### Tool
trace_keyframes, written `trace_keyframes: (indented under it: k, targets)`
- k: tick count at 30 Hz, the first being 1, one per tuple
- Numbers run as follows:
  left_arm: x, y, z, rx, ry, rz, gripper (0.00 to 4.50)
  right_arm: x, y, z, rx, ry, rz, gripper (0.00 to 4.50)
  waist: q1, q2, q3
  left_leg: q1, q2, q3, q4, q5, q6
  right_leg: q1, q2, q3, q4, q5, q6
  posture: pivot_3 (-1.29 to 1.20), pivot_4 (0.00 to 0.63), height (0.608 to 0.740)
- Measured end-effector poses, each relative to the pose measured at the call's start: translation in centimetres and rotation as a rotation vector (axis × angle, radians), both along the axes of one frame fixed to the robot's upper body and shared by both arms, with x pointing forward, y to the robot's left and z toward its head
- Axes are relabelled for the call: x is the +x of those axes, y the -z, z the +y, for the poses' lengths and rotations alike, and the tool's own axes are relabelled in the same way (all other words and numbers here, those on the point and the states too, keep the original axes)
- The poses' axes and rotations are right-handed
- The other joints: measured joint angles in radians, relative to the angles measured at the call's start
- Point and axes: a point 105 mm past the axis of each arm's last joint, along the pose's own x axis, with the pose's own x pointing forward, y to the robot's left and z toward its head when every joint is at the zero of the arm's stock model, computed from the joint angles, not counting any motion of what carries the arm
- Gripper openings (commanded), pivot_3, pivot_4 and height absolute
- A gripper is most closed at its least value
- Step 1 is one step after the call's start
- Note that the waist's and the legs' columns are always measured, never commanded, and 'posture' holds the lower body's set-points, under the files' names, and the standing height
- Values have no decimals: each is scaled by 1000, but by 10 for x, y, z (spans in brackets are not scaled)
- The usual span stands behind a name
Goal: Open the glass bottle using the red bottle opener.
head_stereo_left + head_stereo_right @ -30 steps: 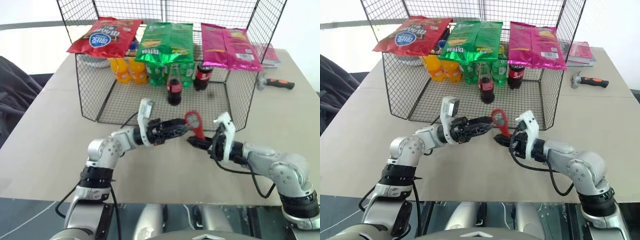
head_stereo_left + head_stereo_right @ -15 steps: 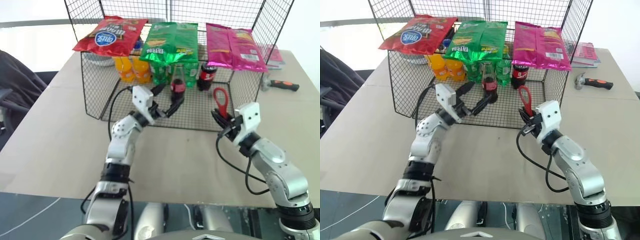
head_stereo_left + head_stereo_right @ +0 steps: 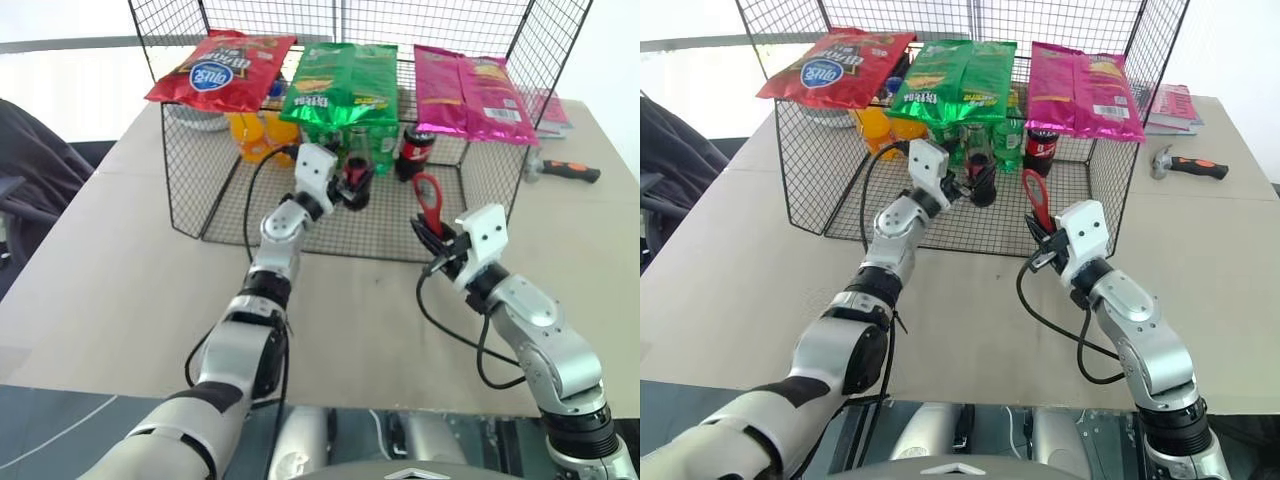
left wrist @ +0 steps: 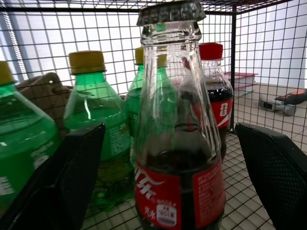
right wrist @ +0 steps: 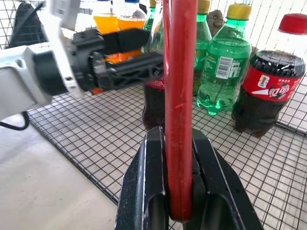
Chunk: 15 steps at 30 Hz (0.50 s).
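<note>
The glass bottle [image 4: 178, 143], slim and clear with dark liquid, a red label and a metal cap, stands upright on the wire basket's floor [image 3: 300, 215]. My left gripper [image 3: 351, 186] reaches into the basket and is open, one black finger [image 4: 72, 182] on each side of the bottle's body without touching it. Just outside the basket's front, my right gripper [image 3: 433, 232] is shut on the handle of the red bottle opener [image 5: 178, 72]. The opener stands upright with its loop head [image 3: 427, 188] on top, to the right of the bottle.
Green soda bottles [image 4: 93, 129], orange ones [image 3: 250, 135] and a squat dark cola bottle [image 5: 268, 91] stand behind the glass bottle. Chip bags [image 3: 340, 80] lie on the basket's top. A hammer [image 3: 565, 170] and a pink book [image 3: 1170, 102] lie at the table's far right.
My left arm stretched forward into the basket, and its open fingers now flank the glass bottle. The right gripper lifted the opener and stood it upright, then drifted slightly left.
</note>
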Motion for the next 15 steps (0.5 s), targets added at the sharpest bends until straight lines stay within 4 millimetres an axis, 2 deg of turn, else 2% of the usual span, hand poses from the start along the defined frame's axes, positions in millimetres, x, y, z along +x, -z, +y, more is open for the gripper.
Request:
trace_keyframes:
  k: [4,8,9,10,12,14,15]
  targets:
    - [6,6,0,-4,-1,59,4476,0,0,0,-1,8,-4,0,-2,0,0,0,0,0,0,0,0,0,0,0,1,0,0,0,150,709]
    - [14,2,2,1,-22,82,4476,1,0,0,-3,19,-10,0,-1,0,0,0,0,-1,1,0,0,0,0,-1,1,0,0,0,150,709]
    - [14,1,3,2,-24,81,3982,1,0,0,-4,21,-11,0,-1,0,0,0,0,-1,1,0,0,0,0,-1,1,0,0,0,150,709]
    - [15,1,3,4,-27,83,3824,1,-1,0,-5,24,-13,0,-1,0,0,0,0,-1,1,0,0,0,0,-1,1,0,0,0,150,709]
    - [14,4,2,7,-16,96,2879,2,-1,-1,-9,29,-16,0,-1,0,0,0,0,-1,1,0,0,0,0,0,1,0,0,0,150,709]
    - [14,5,1,4,-10,102,2530,2,0,-1,-11,32,-17,0,-2,0,0,0,0,-1,1,0,0,0,0,0,2,0,0,0,150,709]
    - [14,5,1,4,-8,104,2531,2,0,-1,-12,33,-17,0,-2,0,0,0,0,-1,1,0,0,0,0,0,2,0,0,0,150,709]
